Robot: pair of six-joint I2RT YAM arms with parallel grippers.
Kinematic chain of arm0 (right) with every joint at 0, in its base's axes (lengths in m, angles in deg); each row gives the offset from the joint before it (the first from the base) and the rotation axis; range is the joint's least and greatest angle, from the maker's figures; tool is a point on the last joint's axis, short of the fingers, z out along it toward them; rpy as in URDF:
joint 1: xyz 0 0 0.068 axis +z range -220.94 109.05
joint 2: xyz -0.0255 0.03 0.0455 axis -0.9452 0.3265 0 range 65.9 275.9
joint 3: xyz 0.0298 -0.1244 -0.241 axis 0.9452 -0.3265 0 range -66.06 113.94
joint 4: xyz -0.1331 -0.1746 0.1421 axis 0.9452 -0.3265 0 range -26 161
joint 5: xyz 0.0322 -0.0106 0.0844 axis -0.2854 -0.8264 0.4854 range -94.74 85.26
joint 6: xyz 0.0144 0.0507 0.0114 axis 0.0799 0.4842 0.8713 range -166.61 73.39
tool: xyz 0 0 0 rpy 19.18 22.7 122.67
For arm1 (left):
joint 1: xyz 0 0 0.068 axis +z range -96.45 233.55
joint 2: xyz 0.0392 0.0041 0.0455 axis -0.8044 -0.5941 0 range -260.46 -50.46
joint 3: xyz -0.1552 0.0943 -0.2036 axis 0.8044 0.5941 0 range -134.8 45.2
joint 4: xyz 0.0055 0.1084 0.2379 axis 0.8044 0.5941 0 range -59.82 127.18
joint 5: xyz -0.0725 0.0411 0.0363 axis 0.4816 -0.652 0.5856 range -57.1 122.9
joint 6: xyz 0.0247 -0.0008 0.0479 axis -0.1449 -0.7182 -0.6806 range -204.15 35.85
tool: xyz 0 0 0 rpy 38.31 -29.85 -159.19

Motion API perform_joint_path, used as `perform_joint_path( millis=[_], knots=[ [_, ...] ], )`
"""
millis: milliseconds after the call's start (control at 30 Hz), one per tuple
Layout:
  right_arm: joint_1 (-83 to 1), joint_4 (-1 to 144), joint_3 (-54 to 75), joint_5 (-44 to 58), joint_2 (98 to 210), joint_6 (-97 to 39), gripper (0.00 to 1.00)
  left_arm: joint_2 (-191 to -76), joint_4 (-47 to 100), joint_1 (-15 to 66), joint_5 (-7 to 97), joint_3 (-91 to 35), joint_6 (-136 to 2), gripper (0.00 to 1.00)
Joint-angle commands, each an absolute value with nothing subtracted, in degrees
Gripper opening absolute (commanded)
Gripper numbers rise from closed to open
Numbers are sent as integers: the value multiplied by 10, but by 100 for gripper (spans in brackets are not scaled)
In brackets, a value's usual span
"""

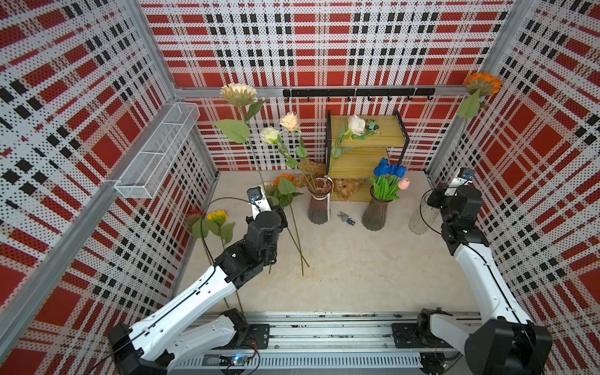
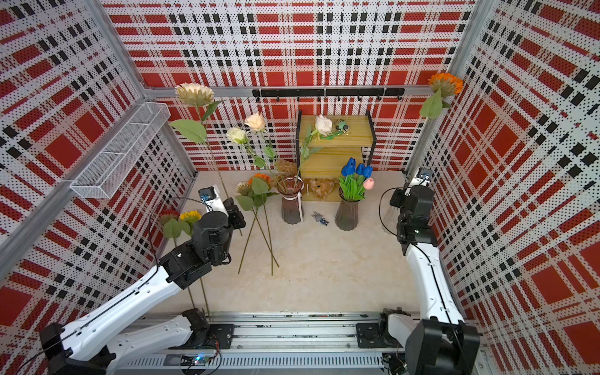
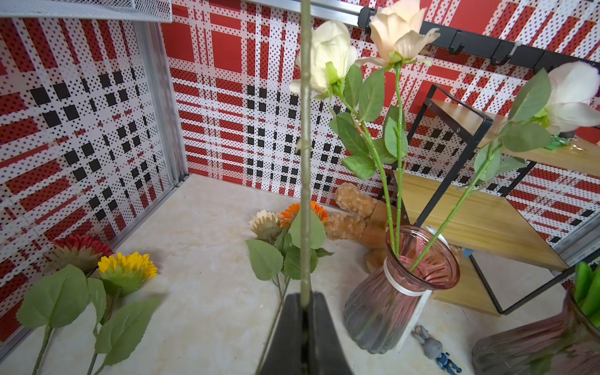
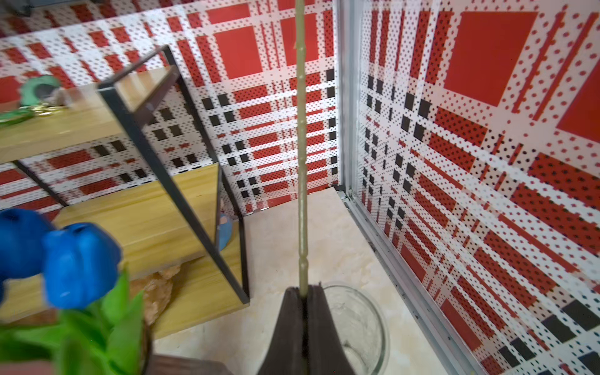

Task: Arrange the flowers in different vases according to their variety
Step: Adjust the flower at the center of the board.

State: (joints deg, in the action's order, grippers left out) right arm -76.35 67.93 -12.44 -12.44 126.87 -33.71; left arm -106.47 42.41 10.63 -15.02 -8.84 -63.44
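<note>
Both claws are clenched on sunflower stems. The left claw [image 3: 305, 303] pinches the bare lower stem of the cream sunflower [image 1: 238, 94], its jaws pressed flat against it. The stem's long axis stands nearly upright, rising out of the claw with the head uppermost and 1 large leaf below the head. The right claw [image 4: 303, 292] is likewise clamped on the stem of the orange sunflower [image 1: 482, 83]. Its long axis is near vertical and the head sits high above the claw, beside the right wall. Where the stem's lower end sits cannot be told. The clear vase [image 4: 373, 311] stands just beneath and beyond this claw, mouth up. Just to the right of the left claw a purple vase [image 3: 389, 308] stands upright and holds 3 roses [image 3: 397, 32], their stems fanning upward. Farther right, between the 2 claws, a second purple vase [image 1: 376, 214] holds the tulips [image 1: 388, 170], blue with 1 pink, heads up. On the tabletop [image 1: 357, 276] the orange and cream pair [image 3: 289, 216] of sunflowers lies just beyond the left claw. Their heads point toward the back wall and their stems run back past the claw toward the arm bases. The red and yellow pair [image 3: 126, 266] lies to the claw's left, pointing the same way.
</note>
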Motion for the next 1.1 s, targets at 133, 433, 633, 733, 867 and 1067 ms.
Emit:
perform_joint_path(
  millis=[133,433,633,733,867,1067],
  knots=[
    [-596,539,-93,-202,1148,-339,0,-1067,404,128,-91,-94,-639,0],
    [-308,415,-10,-263,1199,-334,0,-1020,489,201,-22,-102,-600,0],
    [-187,348,10,-251,1274,-322,0,-992,531,226,-20,-117,-592,0],
    [-157,339,1,-225,1302,-311,0,-992,542,232,-20,-128,-592,0],
    [-132,317,-9,-186,1344,-301,0,-1000,548,232,-16,-139,-590,0],
    [-97,296,-40,-169,1379,-261,0,-999,548,232,-22,-143,-587,0]
  ],
)
